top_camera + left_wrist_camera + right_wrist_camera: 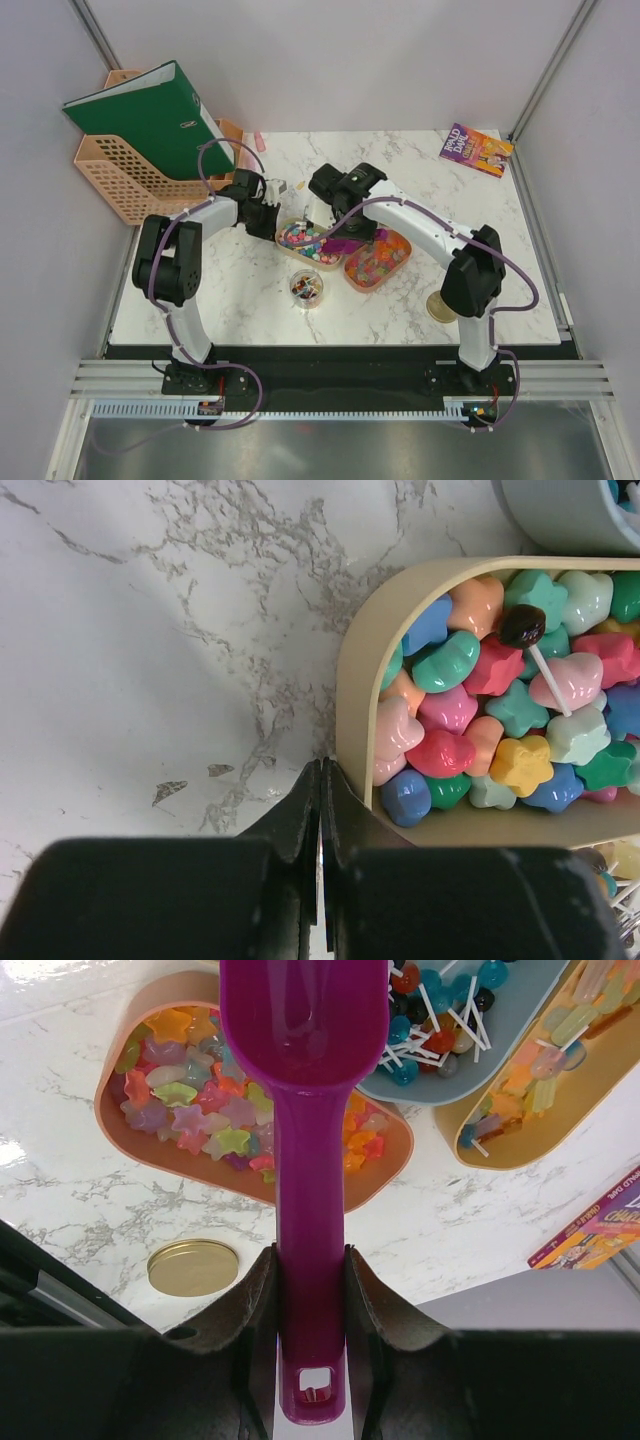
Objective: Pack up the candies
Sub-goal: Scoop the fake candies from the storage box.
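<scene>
Glossy multicoloured candies fill a tan oval tray, with one dark lollipop lying on top. My left gripper is shut and empty, its tips on the marble right beside that tray's outer wall. My right gripper is shut on the handle of a purple scoop, which hangs over an orange tray of small star candies. No candy shows in the visible part of the scoop's bowl. From above, the scoop sits between the two trays, behind a small clear jar holding some candies.
A gold lid lies on the marble near the right arm's elbow. A grey-blue tray of lollipops and a yellow tray sit beyond the scoop. A peach basket with a green binder stands far left, a book far right.
</scene>
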Available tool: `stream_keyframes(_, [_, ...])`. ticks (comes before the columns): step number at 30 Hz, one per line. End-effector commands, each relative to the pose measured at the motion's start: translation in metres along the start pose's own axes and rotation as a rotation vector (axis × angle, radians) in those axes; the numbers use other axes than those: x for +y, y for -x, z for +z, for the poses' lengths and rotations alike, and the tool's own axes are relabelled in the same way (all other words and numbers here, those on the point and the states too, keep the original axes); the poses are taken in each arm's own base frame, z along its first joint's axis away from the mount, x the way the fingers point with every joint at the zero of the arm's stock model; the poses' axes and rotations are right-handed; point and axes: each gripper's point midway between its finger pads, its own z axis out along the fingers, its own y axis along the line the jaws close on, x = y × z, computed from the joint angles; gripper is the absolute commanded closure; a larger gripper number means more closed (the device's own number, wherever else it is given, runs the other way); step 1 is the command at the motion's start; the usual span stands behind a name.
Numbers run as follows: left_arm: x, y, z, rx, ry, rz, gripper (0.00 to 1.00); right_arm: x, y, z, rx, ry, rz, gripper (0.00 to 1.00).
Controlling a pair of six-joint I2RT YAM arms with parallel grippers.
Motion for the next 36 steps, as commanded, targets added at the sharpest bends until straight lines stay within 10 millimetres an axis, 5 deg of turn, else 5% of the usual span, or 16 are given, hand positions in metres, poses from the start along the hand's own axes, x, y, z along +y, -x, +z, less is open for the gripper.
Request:
stream_keyframes(1, [-0.016,0.008,-0.002,-0.045,-0.057,0.005,0.98,0.008,-0.018,-0.005,0.115,0.027,-0.060,1.00])
stream_keyframes(13, [-0.040,0.015,-0.014,-0.074,-0.110,0.012,0.98,0.007,-0.003,0.012,0.159,0.014,-0.126,1.00])
stream_keyframes(36, [-0.054,0.011,-0.017,-0.077,-0.136,0.023,0.98,0.006,0.013,0.058,0.255,0.009,-0.064,1.00])
